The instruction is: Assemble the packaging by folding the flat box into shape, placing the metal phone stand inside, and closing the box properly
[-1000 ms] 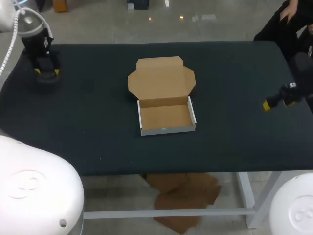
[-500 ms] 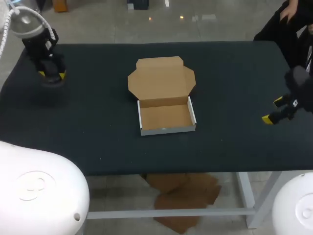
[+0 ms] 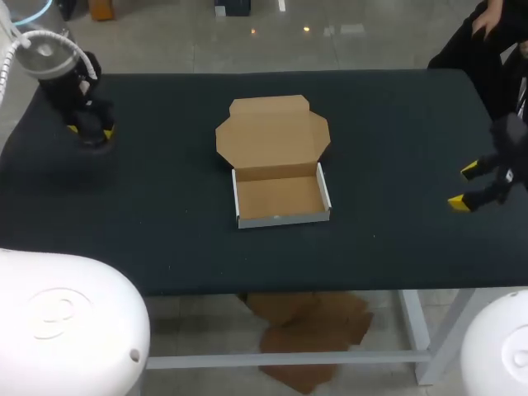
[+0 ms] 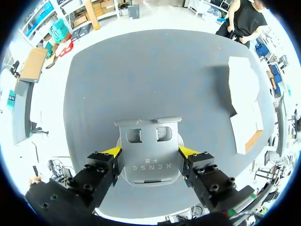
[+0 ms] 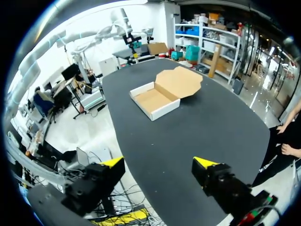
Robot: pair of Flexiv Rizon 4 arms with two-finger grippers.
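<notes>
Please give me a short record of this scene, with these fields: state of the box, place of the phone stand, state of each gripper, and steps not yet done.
box: folded into shape, at the middle of the table, nothing inside
lid: open, folded back on the far side of the box
metal phone stand: at the far left of the table, outside the box
left gripper: shut on the metal phone stand, one finger at each side
right gripper: open, empty, over the right part of the table, apart from the box
steps not yet done: stand into box; lid closed

Dark matte table [image 3: 165, 239]; stands on a white frame [image 3: 289, 359], one leg [image 3: 417, 334] showing below the surface's near right corner.
</notes>
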